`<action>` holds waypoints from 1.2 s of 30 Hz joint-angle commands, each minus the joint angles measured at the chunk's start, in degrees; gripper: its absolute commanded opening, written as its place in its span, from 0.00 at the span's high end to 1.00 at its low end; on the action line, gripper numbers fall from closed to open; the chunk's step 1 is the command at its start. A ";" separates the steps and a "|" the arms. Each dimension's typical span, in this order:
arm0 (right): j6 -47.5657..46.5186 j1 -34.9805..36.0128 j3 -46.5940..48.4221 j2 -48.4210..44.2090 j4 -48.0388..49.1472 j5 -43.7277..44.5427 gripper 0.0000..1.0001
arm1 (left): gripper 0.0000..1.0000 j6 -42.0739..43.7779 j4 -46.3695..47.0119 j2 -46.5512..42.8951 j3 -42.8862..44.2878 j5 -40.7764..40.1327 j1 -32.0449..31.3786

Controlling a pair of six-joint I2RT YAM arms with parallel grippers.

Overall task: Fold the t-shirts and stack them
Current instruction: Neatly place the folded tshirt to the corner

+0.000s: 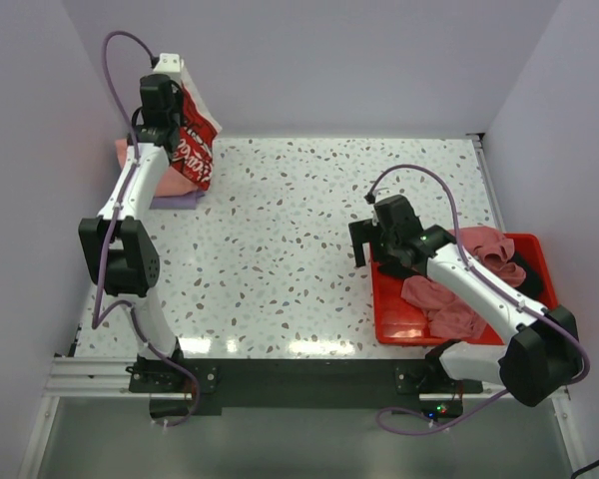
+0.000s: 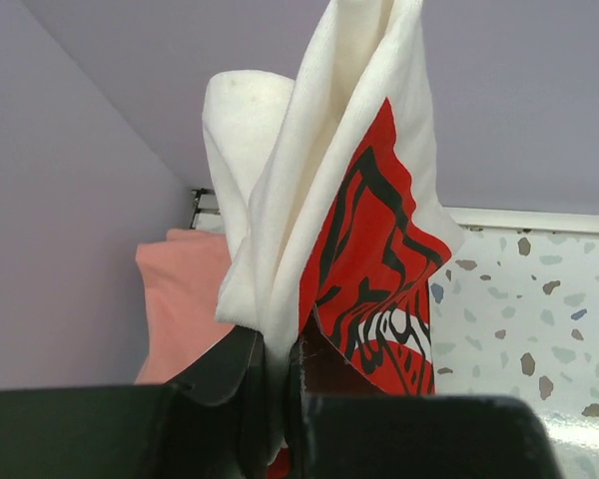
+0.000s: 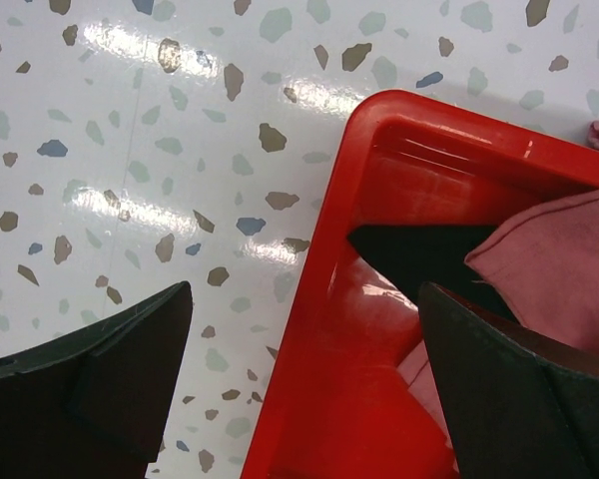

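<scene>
My left gripper (image 1: 166, 112) is shut on the cream-white t-shirt (image 1: 193, 140) with a red and black print, holding it up at the table's far left corner; in the left wrist view the cloth (image 2: 319, 200) hangs bunched from the gripper (image 2: 275, 369). Beneath it lie a salmon-pink t-shirt (image 1: 126, 152), also seen in the left wrist view (image 2: 180, 299), and a lavender one (image 1: 175, 201). My right gripper (image 1: 367, 249) is open and empty over the red tray's left rim (image 3: 319, 329). Dusty rose t-shirts (image 1: 449, 304) and a black one (image 1: 524, 271) lie in the tray; rose cloth (image 3: 559, 269) shows by the right finger.
The red plastic tray (image 1: 387, 309) sits at the right near the front edge. Purple walls close in on the left, back and right. A metal rail (image 1: 280, 377) runs along the near edge.
</scene>
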 commanded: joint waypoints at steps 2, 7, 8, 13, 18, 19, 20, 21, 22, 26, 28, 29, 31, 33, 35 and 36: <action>-0.78 -0.18 2.69 0.19 -0.05 2.40 0.01 | 1.00 1.83 6.08 1.18 -0.56 -0.45 1.72; -0.69 -0.18 3.04 0.54 -0.49 3.11 0.01 | 1.00 3.24 7.39 4.16 -0.73 0.86 5.58; -0.69 -0.18 3.13 0.63 -0.67 3.54 0.01 | 1.00 3.33 7.66 4.43 -1.00 1.39 6.19; -0.51 -0.27 3.66 1.07 -1.55 4.34 0.01 | 1.00 4.47 10.99 6.71 -2.40 3.33 9.62; 0.01 -0.27 4.10 1.33 -1.72 4.69 0.01 | 1.00 5.44 15.30 9.44 -4.25 5.79 13.04; 0.01 -0.19 4.18 1.42 -1.98 4.69 0.01 | 1.00 5.09 15.31 10.57 -4.08 5.71 13.66; 0.10 -0.18 4.36 1.60 -2.16 4.78 0.01 | 1.00 4.65 15.31 11.19 -3.64 6.31 14.19; 0.28 -0.27 4.36 1.68 -2.25 4.95 0.01 | 1.00 4.47 15.39 11.64 -3.37 6.67 15.33; 0.28 -0.19 4.36 1.77 -2.34 5.13 0.01 | 1.00 4.38 15.39 12.60 -3.02 7.02 15.86; 0.63 -0.19 5.15 3.00 -2.95 5.48 0.01 | 1.00 3.95 16.01 14.27 -2.14 7.99 17.88; 0.72 -0.18 5.50 3.27 -2.96 5.57 0.01 | 1.00 3.16 16.27 15.32 -2.49 9.21 19.03; 0.80 -0.27 5.59 3.53 -2.87 5.66 0.01 | 1.00 2.98 16.36 15.68 -2.41 9.57 19.20; 0.81 -0.27 5.77 4.06 -2.95 5.48 0.01 | 1.00 2.54 16.80 16.64 -2.58 9.22 19.91; 0.98 -0.18 5.94 4.41 -3.04 5.48 0.01 | 1.00 2.28 16.98 17.61 -2.75 8.69 20.61; 0.98 -0.27 6.03 4.58 -3.22 5.57 0.01 | 1.00 1.57 17.24 17.88 -2.93 8.34 20.96; 1.16 -0.19 6.12 4.76 -3.22 5.57 0.01 | 1.00 1.48 17.68 18.14 -3.02 8.08 21.14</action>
